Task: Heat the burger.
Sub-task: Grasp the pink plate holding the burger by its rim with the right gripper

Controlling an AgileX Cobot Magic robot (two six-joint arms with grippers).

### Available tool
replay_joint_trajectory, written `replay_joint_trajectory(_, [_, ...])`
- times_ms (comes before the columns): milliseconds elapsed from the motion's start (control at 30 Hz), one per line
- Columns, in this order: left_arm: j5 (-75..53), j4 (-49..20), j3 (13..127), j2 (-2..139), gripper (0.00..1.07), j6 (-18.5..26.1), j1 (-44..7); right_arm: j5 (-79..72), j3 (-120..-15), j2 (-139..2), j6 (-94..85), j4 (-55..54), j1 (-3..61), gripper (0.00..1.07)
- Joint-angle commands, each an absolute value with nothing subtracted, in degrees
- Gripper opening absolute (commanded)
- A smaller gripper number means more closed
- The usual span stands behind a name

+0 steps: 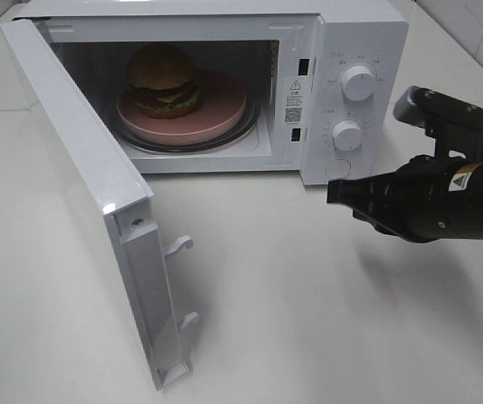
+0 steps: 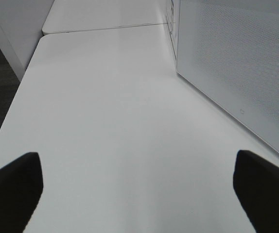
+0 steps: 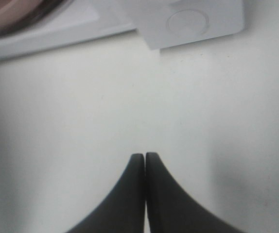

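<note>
The burger (image 1: 162, 80), with a glossy brown bun and green filling, sits on a round pink plate (image 1: 216, 118) inside the white microwave (image 1: 359, 34). The microwave door (image 1: 82, 160) hangs wide open to the left. My right gripper (image 1: 334, 193) hovers over the table just in front of the microwave's control panel, jaws shut and empty; in the right wrist view its fingertips (image 3: 145, 156) press together above bare table. My left gripper (image 2: 137, 194) is open and holds nothing, and its dark fingers (image 2: 13, 189) flank empty tabletop beside the door's outer face (image 2: 236, 63). The exterior view does not show it.
Two white knobs, the upper knob (image 1: 358, 82) and the lower knob (image 1: 347, 135), sit on the microwave's right panel. Latch hooks (image 1: 179, 245) stick out from the open door's edge. The white table (image 1: 309, 320) spreads in front. Its left edge (image 2: 10, 111) drops to a dark floor.
</note>
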State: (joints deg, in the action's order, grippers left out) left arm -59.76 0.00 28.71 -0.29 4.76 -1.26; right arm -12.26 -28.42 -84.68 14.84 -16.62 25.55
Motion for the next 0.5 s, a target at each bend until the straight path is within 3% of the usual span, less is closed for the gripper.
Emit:
replay_joint_trajectory(33, [-59.24,-0.52,28.59,-1.43,1.01,4.41,-1.38,-0.80,-30.48,-81.02,-0.92,-16.04,25.55,0.00])
replay_joint_trajectory(133, [-59.24,-0.52,28.59,-1.43,1.01,4.41,-1.38,7.39,-32.72,-77.81,-13.46,-15.99,25.55,0.08])
replay_joint_trajectory(167, [-59.24,-0.52,28.59,-1.43,1.01,4.41,-1.38,8.14,-33.00,-77.23,-14.95,-15.99,25.55,0.12])
replay_joint_trajectory(200, [-59.24,-0.52,28.59,-1.43,1.01,4.41,-1.38,9.22,-33.46,-76.83,-17.93,-15.87,25.55,0.25])
replay_joint_trajectory(233, [-59.24,-0.52,28.59,-1.43,1.01,4.41,-1.38,9.22,-33.46,-76.83,-17.93,-15.87,25.55,0.25])
replay_joint_trajectory(267, [-59.24,-0.52,28.59,-1.43,1.01,4.41,-1.38,10.49,-33.92,-76.83,-20.23,-15.76,25.55,0.34])
replay_joint_trajectory(300, [-59.24,-0.52,28.59,-1.43,1.01,4.41,-1.38,14.09,-34.95,-76.83,-25.73,-15.76,26.13,0.55])
replay_joint_trajectory(333, [-59.24,-0.52,28.59,-1.43,1.01,4.41,-1.38,14.09,-34.95,-76.83,-25.73,-15.76,26.13,0.55])
replay_joint_trajectory(367, [-59.24,-0.52,28.59,-1.43,1.01,4.41,-1.38,16.50,-35.52,-76.83,-29.74,-15.53,27.27,0.65])
replay_joint_trajectory(400, [-59.24,-0.52,28.59,-1.43,1.01,4.41,-1.38,21.14,-37.41,-76.83,-38.22,-15.30,29.79,0.88])
replay_joint_trajectory(433, [-59.24,-0.52,28.59,-1.43,1.01,4.41,-1.38,21.14,-37.41,-76.83,-38.22,-15.30,29.79,0.88])
replay_joint_trajectory(500, [-59.24,-0.52,28.59,-1.43,1.01,4.41,-1.38,24.47,-39.71,-76.83,-47.84,-15.41,32.37,1.01])
